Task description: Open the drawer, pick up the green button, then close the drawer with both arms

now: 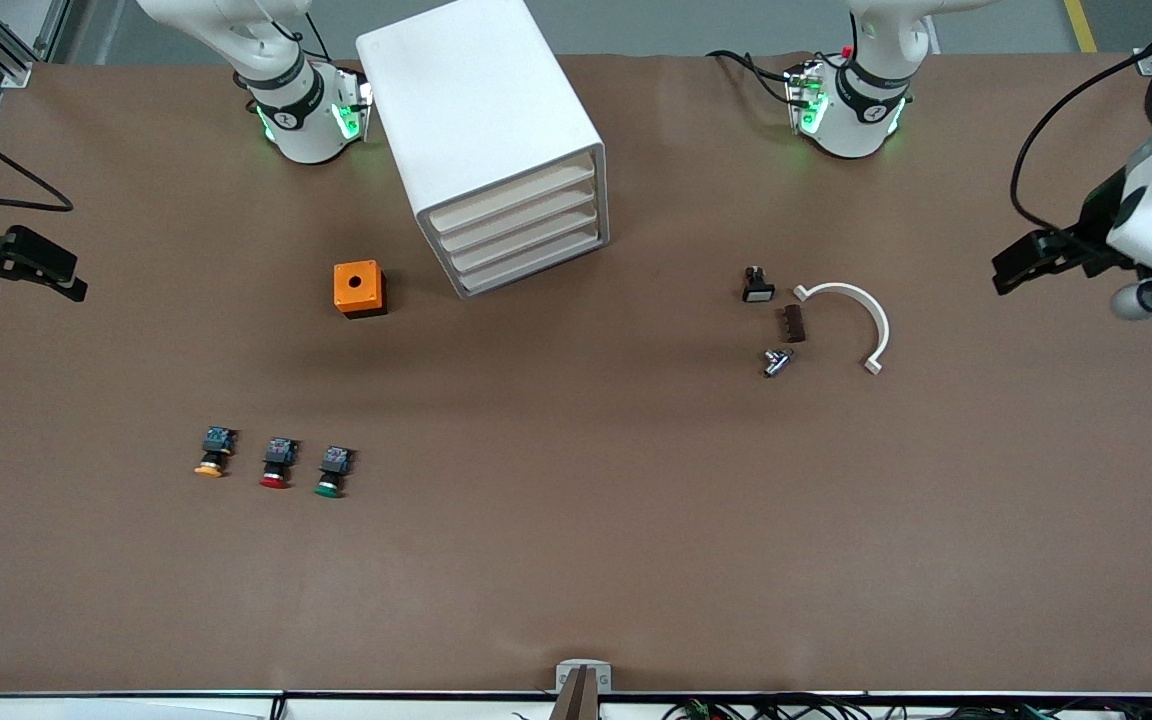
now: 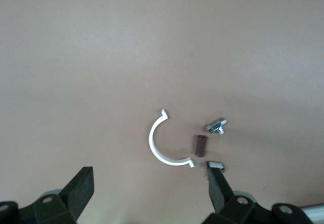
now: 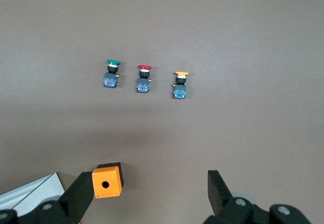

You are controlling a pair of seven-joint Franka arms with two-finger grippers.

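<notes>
The white four-drawer cabinet (image 1: pixel 481 120) stands between the arms' bases, and all its drawers are shut, including the third drawer from the top (image 1: pixel 528 246). The green-capped button (image 1: pixel 331 472) lies on the table nearer the front camera, toward the right arm's end; it also shows in the right wrist view (image 3: pixel 112 73). My right gripper (image 1: pixel 31 265) is open and empty above the table's right-arm end (image 3: pixel 149 196). My left gripper (image 1: pixel 1031 262) is open and empty above the table's left-arm end (image 2: pixel 149 193).
A red-capped button (image 1: pixel 277 463) and an orange-capped button (image 1: pixel 215 452) lie beside the green one. An orange box (image 1: pixel 359 288) sits beside the cabinet. A white half ring (image 1: pixel 861 315), brown block (image 1: pixel 793 323), bolt (image 1: pixel 777 361) and small black switch (image 1: pixel 757 286) lie toward the left arm's end.
</notes>
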